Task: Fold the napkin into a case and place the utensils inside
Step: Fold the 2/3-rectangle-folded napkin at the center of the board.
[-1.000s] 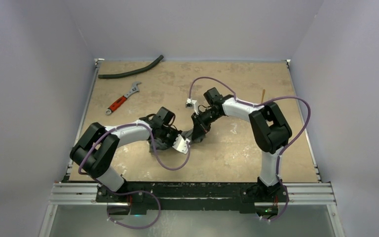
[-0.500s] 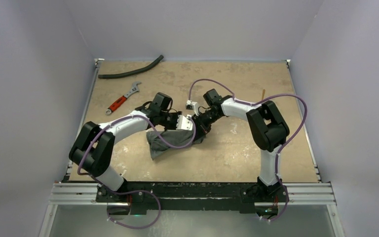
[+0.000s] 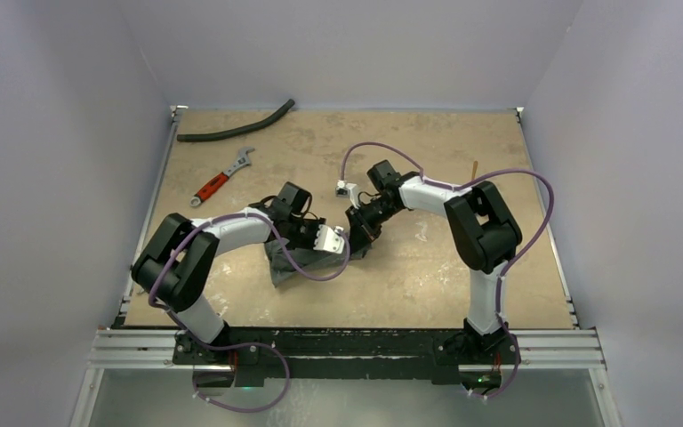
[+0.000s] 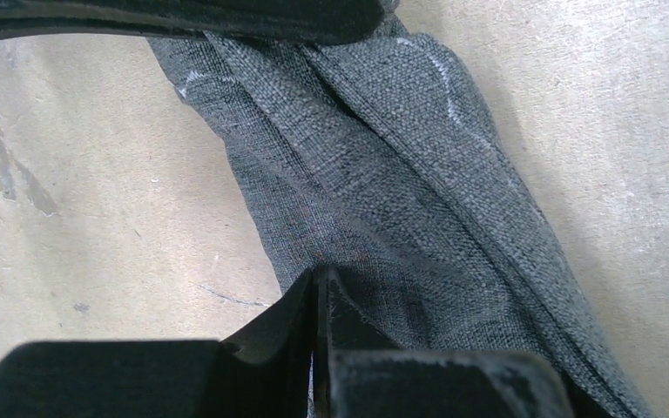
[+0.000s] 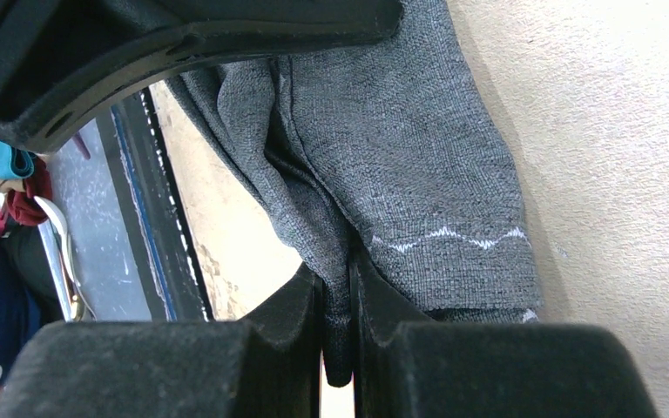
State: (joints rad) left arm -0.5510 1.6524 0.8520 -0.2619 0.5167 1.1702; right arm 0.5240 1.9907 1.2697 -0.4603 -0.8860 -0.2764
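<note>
Mid-table, between the two arms, the napkin (image 3: 286, 267) sits bunched up, a dark grey heap with one end lifted toward the wrists. Both arms are bent in over it, heads nearly meeting above the cloth.

Left gripper (image 4: 318, 292): jaws pressed right together, and the wrist view shows none of the grey weave caught between them. Beneath them the cloth runs away in long twisted folds, pale stitching curving along one edge, bare table (image 4: 96, 218) on either side.

Right gripper (image 5: 335, 296): clamped too, fingers a sliver apart with a thick pleat of napkin squeezed in the gap. A pale zigzag hem line shows just beside the pinch, and the cloth hangs in gathered folds above the tabletop.

Over by the right arm's elbow, the gold utensil (image 3: 475, 169) shows only as a thin tan sliver, well apart from the napkin. The black one I cannot make out.

Far left, a wrench (image 3: 220, 182) lies on the table, and the hose (image 3: 236, 130) beyond it along the back edge.
</note>
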